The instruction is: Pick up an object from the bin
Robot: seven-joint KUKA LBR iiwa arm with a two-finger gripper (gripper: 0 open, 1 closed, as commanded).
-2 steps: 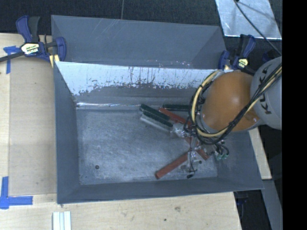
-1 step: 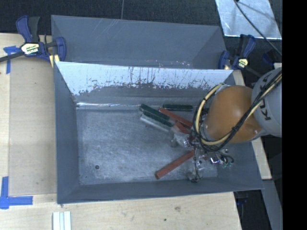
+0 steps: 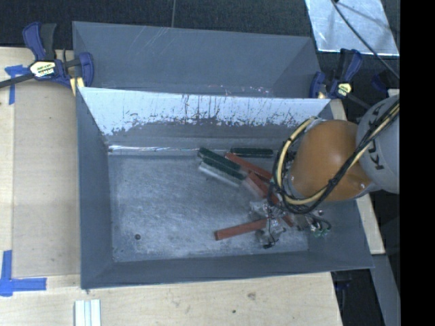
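Note:
My gripper (image 3: 272,231) is low in the bin's front right corner, under the orange cover. Its tip is down at the right end of a flat reddish-brown strip (image 3: 238,231) that lies on the bin floor and points left. Whether the strip is between the fingers is hidden. Just behind it lie a dark green bar (image 3: 221,161) with a grey bar (image 3: 219,172) beside it, and a red-brown strip (image 3: 248,168) running diagonally toward the gripper.
A thin dark stick (image 3: 251,153) lies by the back wall. The arm and its cables cover the bin's right side. A small dark speck (image 3: 138,236) sits on the floor at front left.

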